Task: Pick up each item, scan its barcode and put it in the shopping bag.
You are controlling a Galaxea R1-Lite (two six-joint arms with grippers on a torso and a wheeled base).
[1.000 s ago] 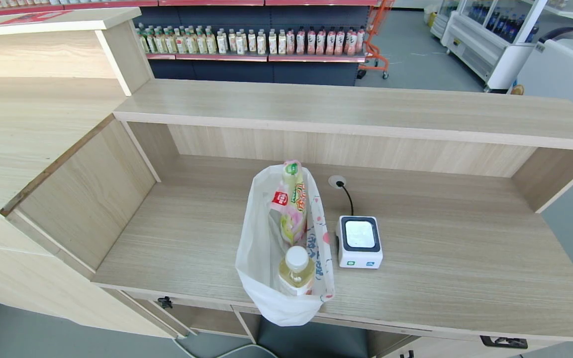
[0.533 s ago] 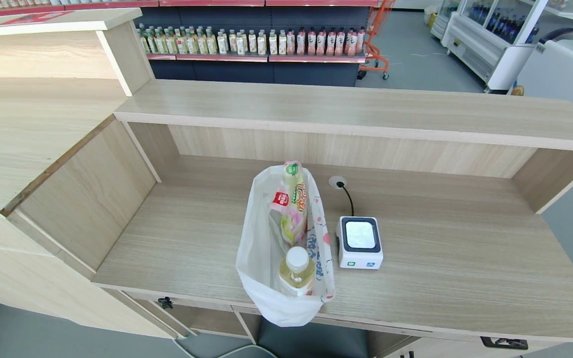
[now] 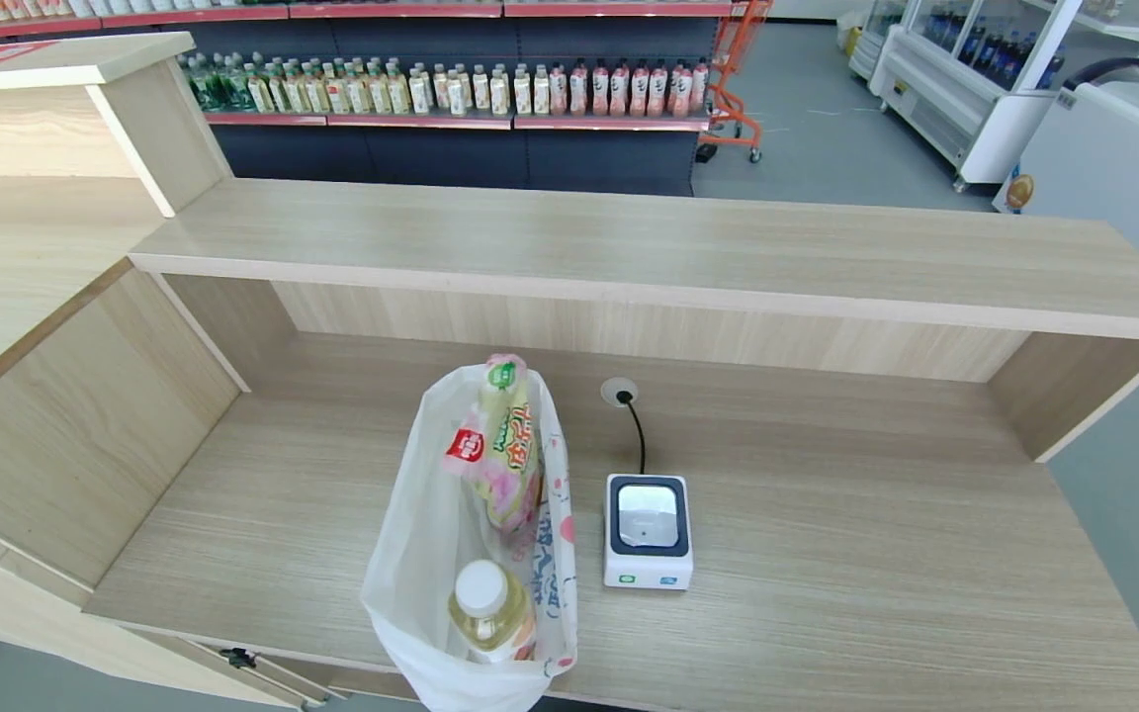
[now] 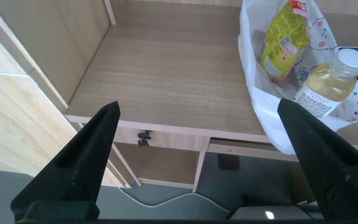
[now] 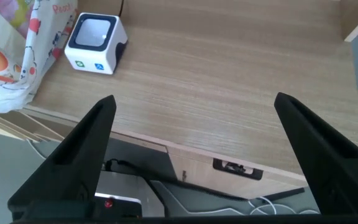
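Note:
A white shopping bag [image 3: 411,554] stands at the front edge of the wooden counter [image 3: 827,554], its mouth open. Inside it a yellow-drink bottle [image 3: 490,613] with a white cap stands near the front, and a green-and-pink snack packet [image 3: 502,445] leans behind it. Just right of the bag sits the white barcode scanner [image 3: 648,514], window up. My left gripper [image 4: 197,109] hangs open in front of the counter's edge, left of the bag [image 4: 266,106] and bottle [image 4: 331,81]. Also off the front edge, my right gripper [image 5: 194,102] is open, with the scanner [image 5: 95,40] beyond it.
A raised ledge [image 3: 629,237] runs along the back of the counter and a side wall [image 3: 65,435] closes its left end. The scanner's cable drops into a hole [image 3: 619,393]. A drawer handle [image 5: 236,167] sits under the front edge. Store shelves [image 3: 451,89] stand behind.
The whole head picture has shifted, so the camera has moved. Bag, items and scanner keep their places on the counter.

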